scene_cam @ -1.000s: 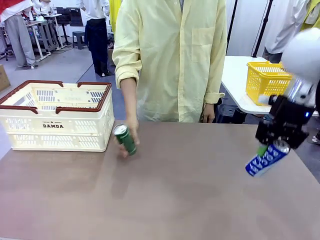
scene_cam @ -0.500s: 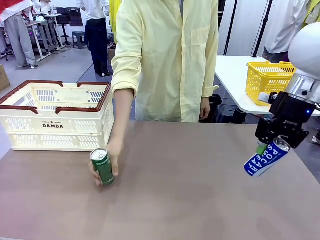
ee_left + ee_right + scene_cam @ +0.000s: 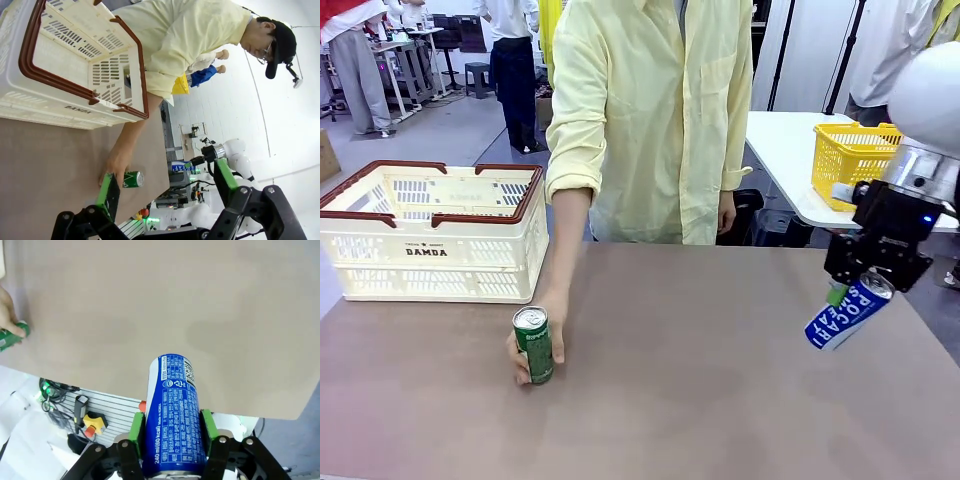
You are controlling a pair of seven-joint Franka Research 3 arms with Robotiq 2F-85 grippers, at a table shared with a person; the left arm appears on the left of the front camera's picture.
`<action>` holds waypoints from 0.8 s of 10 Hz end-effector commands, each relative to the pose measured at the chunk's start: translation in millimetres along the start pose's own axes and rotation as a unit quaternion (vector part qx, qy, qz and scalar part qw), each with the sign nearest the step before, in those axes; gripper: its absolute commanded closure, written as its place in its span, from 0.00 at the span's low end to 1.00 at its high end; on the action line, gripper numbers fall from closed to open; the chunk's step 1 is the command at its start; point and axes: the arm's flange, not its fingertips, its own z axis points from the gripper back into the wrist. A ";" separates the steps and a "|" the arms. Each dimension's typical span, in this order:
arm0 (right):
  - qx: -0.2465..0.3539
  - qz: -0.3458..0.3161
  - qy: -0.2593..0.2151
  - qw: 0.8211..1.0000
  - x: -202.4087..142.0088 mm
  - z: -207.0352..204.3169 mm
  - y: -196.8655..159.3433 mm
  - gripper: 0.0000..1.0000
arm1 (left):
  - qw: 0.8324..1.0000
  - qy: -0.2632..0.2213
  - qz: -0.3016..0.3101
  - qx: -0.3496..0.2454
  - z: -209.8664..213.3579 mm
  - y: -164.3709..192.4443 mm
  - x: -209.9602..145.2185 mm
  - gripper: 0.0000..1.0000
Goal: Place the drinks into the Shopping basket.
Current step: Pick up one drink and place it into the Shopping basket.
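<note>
**Front:** 0 of 2 cans are in the basket (image 3: 380,167); what shows of its inside looks empty. Green can (image 3: 533,343) stands upright on the table (image 3: 720,400), just in front of the basket's near right corner, with the person's hand (image 3: 558,322) wrapped round it from behind. Blue can (image 3: 845,315) is far right of the basket, off the table and tilted top-up, clamped near its top in the R gripper (image 3: 855,292). Judgement: pick of blue is done; carry and drop are left. Green is untouched by the robot and looks like the L arm's job. Text: "DAMDA" on the basket front, with a small line above it too fine to read. "POCARI" on blue, 2nd line partly hidden. Green label unreadable. Yellow basket (image 3: 855,160) on the far table is not the target.

**L wrist:** L gripper (image 3: 164,172) has its jaws wide apart with nothing between them. It points at the green can (image 3: 131,179) and the hand (image 3: 116,167), both just off the basket (image 3: 30,75) corner. "DAMDA" shows sideways on the basket's side. Blue can (image 3: 181,167) is well beyond the basket, on the other arm.

**R wrist:** R gripper (image 3: 172,426) has green pads tight on both sides of the blue can (image 3: 172,410). Print reads "240 ml (60 kcal)"; barcode and fine print too small. Green can (image 3: 10,337) and hand (image 3: 7,315) sit at the frame's left edge.
</note>
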 end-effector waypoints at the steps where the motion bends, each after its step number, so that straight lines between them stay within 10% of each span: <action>1: -0.074 0.021 0.021 0.997 30.1 8.9 68.7 1.00 | 1.000 0.002 0.002 -0.005 1.8 -2.5 0.0 0.00; 4: -0.069 0.071 0.021 0.995 50.8 0.4 133.6 1.00 | 1.000 0.002 0.002 -0.005 1.8 -2.5 0.0 0.00; 8: -0.055 -0.019 0.028 0.998 28.6 6.0 62.4 1.00 | 1.000 0.002 0.002 -0.005 1.8 -2.5 0.0 0.00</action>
